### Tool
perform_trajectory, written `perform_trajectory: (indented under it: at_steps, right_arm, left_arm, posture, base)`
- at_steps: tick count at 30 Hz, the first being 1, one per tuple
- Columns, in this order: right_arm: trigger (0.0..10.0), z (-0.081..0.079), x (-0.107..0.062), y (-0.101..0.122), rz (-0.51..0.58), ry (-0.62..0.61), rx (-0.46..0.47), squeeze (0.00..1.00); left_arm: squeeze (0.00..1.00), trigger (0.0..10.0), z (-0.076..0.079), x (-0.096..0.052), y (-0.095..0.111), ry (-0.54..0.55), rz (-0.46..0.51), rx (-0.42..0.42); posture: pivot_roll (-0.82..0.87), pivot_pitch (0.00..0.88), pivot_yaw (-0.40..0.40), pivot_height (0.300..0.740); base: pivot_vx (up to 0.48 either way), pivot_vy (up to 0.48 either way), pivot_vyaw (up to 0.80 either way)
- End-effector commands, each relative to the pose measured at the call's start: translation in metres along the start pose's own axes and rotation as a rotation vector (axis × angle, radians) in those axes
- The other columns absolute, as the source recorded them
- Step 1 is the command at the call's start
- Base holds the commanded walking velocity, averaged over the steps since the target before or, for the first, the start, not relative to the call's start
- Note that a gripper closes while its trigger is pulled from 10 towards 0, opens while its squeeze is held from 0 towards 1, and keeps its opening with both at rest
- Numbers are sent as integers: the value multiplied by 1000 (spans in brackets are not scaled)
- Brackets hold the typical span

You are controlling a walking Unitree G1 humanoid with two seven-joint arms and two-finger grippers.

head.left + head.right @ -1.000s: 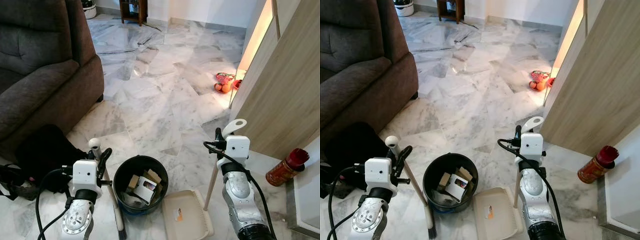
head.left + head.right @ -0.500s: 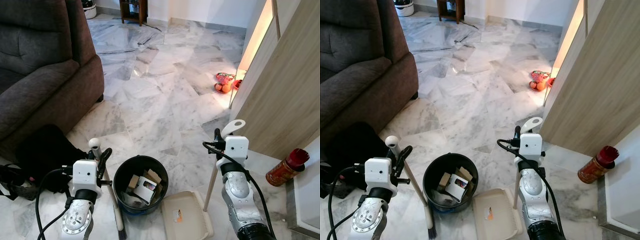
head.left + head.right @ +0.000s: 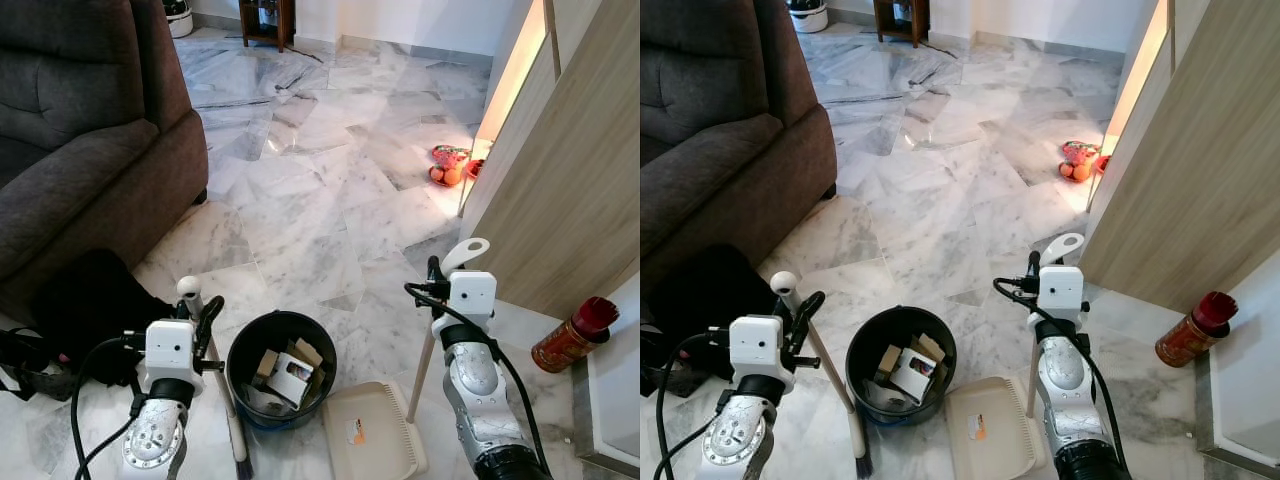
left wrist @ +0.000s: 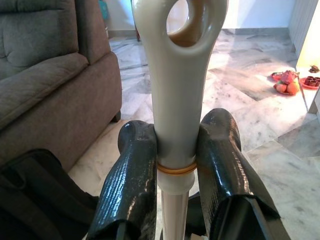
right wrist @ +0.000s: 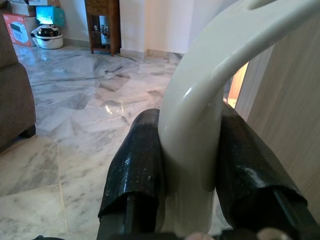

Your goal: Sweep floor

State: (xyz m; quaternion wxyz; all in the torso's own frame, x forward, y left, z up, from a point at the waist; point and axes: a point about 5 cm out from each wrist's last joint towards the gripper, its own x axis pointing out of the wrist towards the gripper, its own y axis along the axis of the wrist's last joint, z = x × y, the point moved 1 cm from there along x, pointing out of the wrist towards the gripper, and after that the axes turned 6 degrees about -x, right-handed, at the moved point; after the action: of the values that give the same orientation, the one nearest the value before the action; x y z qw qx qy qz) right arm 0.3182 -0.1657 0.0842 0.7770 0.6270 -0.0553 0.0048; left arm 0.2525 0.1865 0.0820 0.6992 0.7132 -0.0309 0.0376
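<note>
Marble floor, pale grey and glossy, runs from a dark brown sofa on the robot's left to a wooden cabinet wall on its right. Nearest the robot, a black bin holding scraps of card stands between the arms. The left gripper is clamped around the cream handle of a broom, whose bristles rest on the floor just beside the bin. The right gripper squeezes the looped cream handle of a dustpan, which lies flat on the floor touching the bin's right side. Compared with a second ago, nothing has visibly moved: both arms, broom, dustpan and bin sit where they were. A red canister stands by the cabinet's foot.
</note>
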Motion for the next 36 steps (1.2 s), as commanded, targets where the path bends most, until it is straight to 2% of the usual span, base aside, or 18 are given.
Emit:
perform_trajectory:
  at_steps: [1, 36]
  right_arm:
    - [10000, -3, 1, 5, 29, -1, 30, 0]
    - [10000, -3, 2, 4, 18, -1, 40, 0]
  left_arm:
    - [0, 10000, -1, 1, 10, 1, 51, 5]
    - [0, 10000, 0, 1, 10, -1, 51, 0]
  posture:
    - [109, 103, -21, 740]
    - [109, 108, -21, 740]
  base:
    - [0, 0, 0]
    - [-236, 0, 0]
